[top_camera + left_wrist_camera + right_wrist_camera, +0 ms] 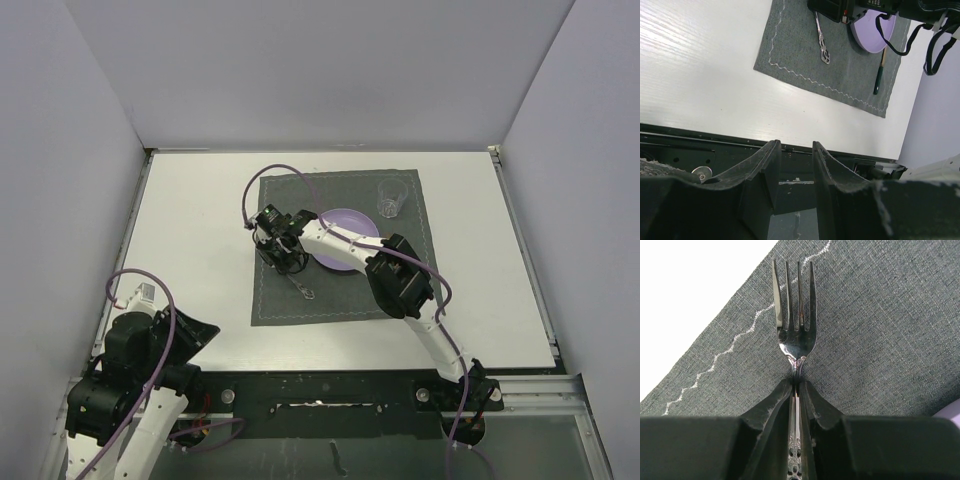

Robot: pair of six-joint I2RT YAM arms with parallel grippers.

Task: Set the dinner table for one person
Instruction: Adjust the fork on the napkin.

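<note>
Right end effector (796,386) clamps fork (796,335) at neck, over mat (880,315); left end effector (794,150) part-open, empty. Risk: thin handle may pivot in grip, landing skewed beside plate (352,218).

The right arm (400,280) covers part of the purple plate (352,218). The fork (795,335) handle is visible between the right hand's (796,386) fingers. A dark-handled utensil (879,75) is too small to identify.

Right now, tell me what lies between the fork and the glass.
The purple plate lies between the fork and the glass, on the grey placemat, partly hidden under the right arm. The top view shows it.
</note>
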